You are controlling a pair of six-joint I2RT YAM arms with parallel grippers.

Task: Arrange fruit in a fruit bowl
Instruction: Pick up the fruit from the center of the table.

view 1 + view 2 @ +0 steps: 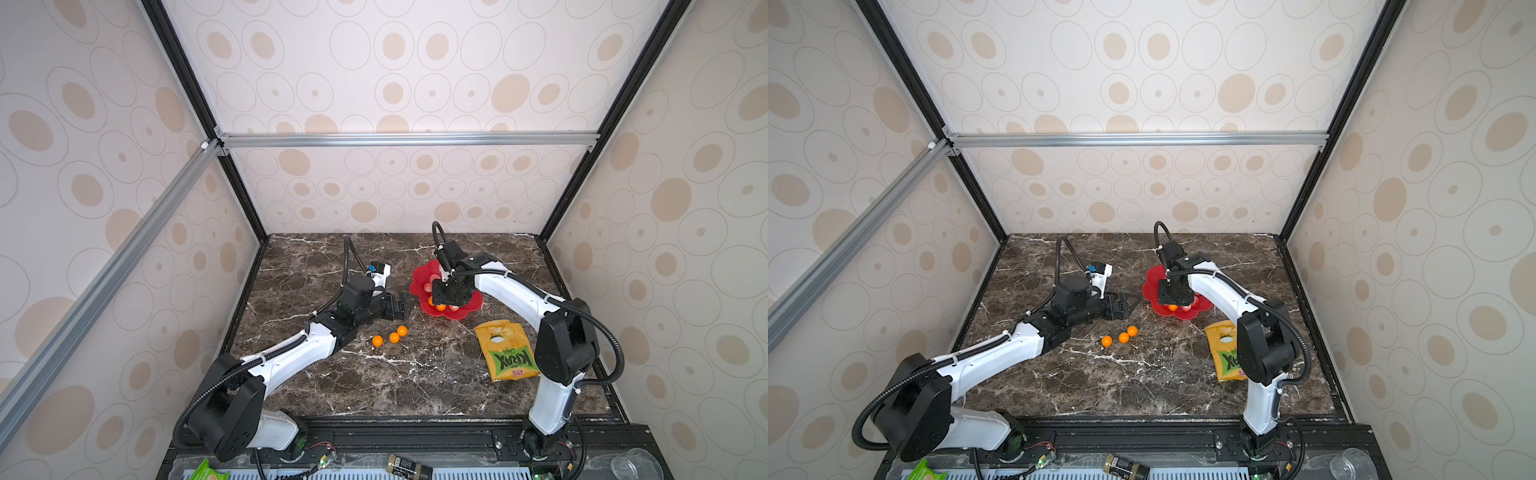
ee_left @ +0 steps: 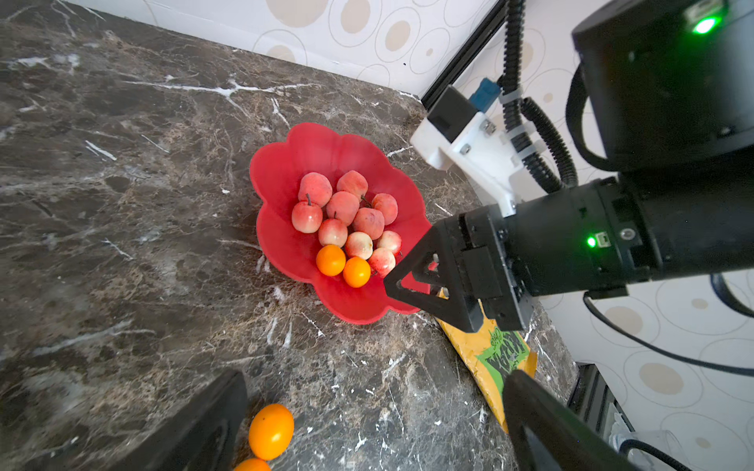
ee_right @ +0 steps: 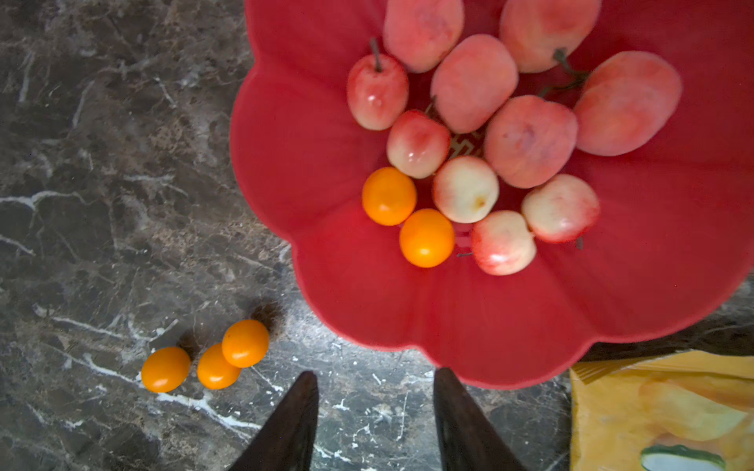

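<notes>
**On the table (image 1: 415,374): most fruit in the bowl, three left**

At left, the left gripper (image 1: 400,306) sits low, jaws wide and empty. Just beside it, three oranges (image 1: 394,337) lie on the marble. Right of them, the red bowl (image 2: 285,179) holds ten pink fruits (image 3: 473,81) and two oranges (image 3: 426,237). The right gripper (image 3: 376,377) hovers above, half spread, empty. Top views hide the bowl's contents under that arm; wrist views show them.

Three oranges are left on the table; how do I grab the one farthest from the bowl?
Grip the end orange across its middle from straight above, jaws closing across the row: it is round, and the gap to its neighbour looks too narrow for a jaw.
</notes>
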